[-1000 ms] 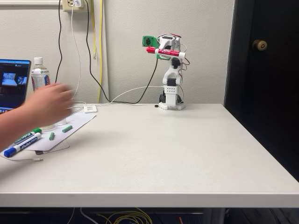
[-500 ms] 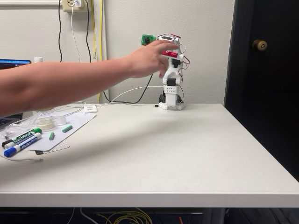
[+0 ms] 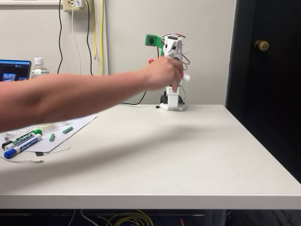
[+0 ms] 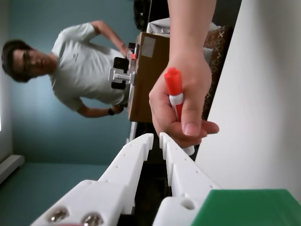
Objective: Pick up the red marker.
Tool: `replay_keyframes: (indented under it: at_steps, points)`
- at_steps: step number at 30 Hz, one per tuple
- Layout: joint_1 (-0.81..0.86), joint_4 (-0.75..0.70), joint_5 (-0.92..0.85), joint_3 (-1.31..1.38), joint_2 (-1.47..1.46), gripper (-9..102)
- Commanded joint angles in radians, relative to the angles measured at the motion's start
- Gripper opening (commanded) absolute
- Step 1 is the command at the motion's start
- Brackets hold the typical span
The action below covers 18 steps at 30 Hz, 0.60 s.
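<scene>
Markers lie at the far left of the fixed view, a blue-capped one and a green-capped one on a sheet of paper, with a laptop and a water bottle behind them against the wall. Moving right, a person's arm reaches across the white table to the small white robot arm standing at the table's back edge, and the hand there is closed around the red marker, its red tip and white end peeking out. In the wrist view that hand grips the red marker cap-up just beyond the claw, whose two white fingers stand nearly together with a thin gap and nothing between them; the marker is just apart from their tips. It looks light, stiff and smooth, likely to slip or swivel if pinched near an end, so the mid-barrel below the cap seems the best hold. The tabletop is bare and matte; to the right stands a dark door with a brass knob.
</scene>
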<state>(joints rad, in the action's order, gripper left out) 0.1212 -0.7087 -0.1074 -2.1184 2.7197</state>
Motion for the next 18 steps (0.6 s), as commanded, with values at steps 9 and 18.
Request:
replay_keyframes:
  at_steps: [9,18]
  points:
    - [-0.031,-0.031,-0.005,0.021,0.029,0]
    - [-0.048,-0.051,-0.041,0.021,0.008,0]
